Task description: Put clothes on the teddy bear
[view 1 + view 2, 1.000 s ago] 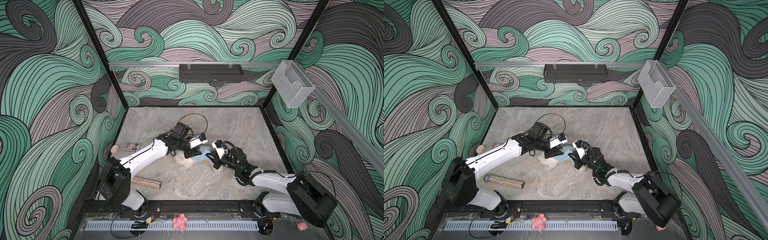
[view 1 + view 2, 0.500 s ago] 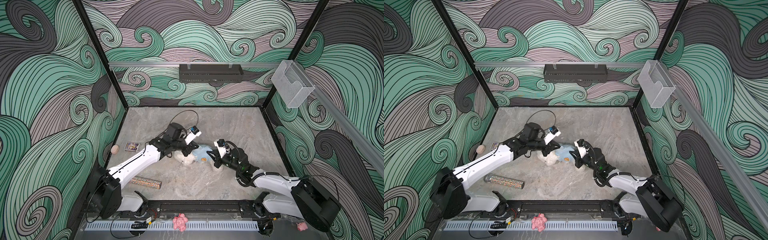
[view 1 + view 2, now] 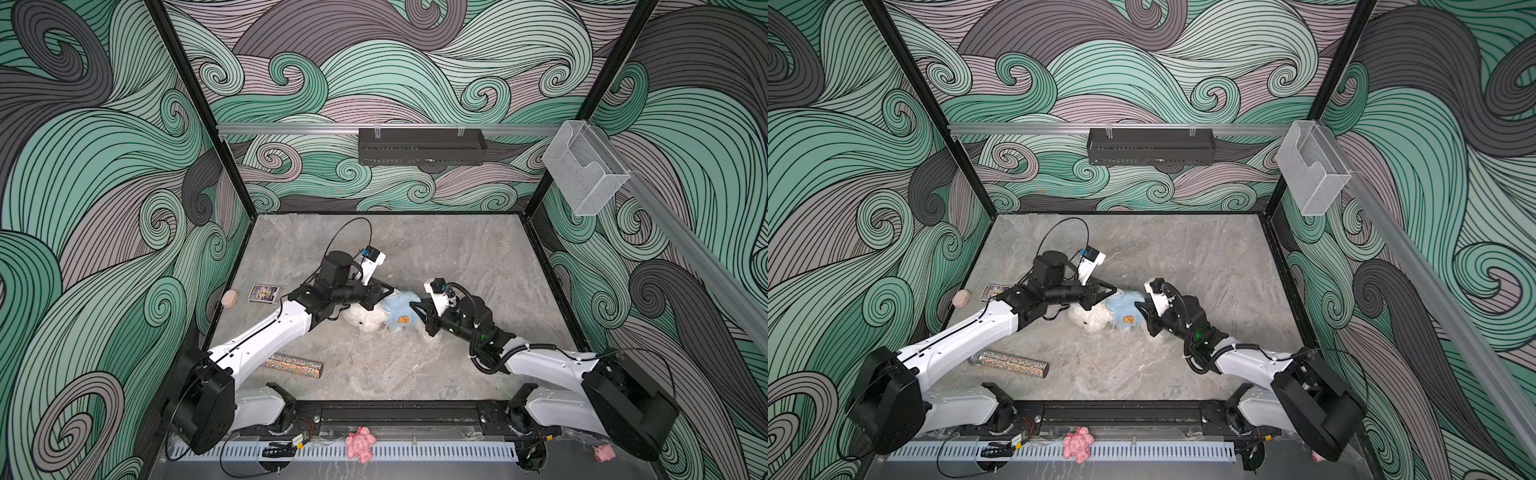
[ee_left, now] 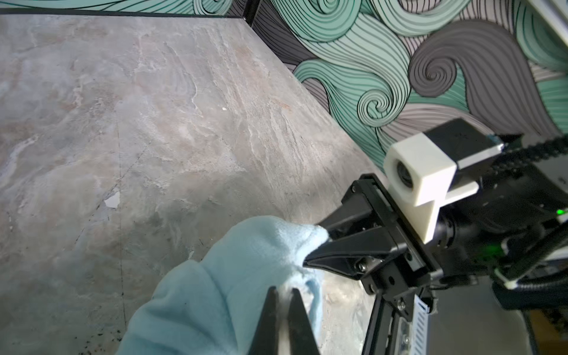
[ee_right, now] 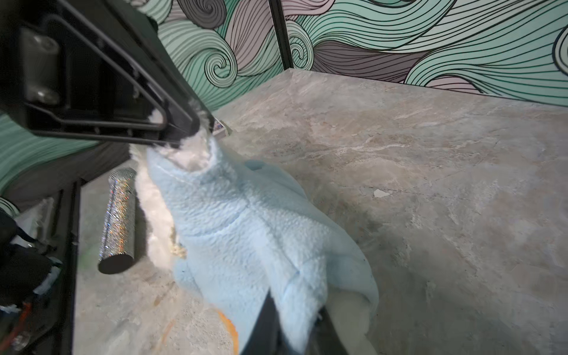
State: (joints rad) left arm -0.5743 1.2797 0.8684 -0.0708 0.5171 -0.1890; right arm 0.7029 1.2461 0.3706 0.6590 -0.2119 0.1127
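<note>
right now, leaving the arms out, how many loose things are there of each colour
pink: 2 (lumpy pink toy figure, tiny pink pig)
white: 1 (fluffy white plush teddy bear)
light blue: 1 (light blue fleece garment)
peach: 1 (round peach puck)
silver: 1 (glittery silver cylinder)
multicoloured: 1 (small printed card)
total: 7

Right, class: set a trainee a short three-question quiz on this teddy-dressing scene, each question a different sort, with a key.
1. Pick one: the top partly on the teddy bear is A red, B light blue, C yellow.
2. True or false: the glitter tube stands upright on the table.
3. Fill in: the bear's white fur is pinched by the ____ end effector.

Key
1. B.
2. False: it lies on its side.
3. Left: the left end effector is shut on the fur.
</note>
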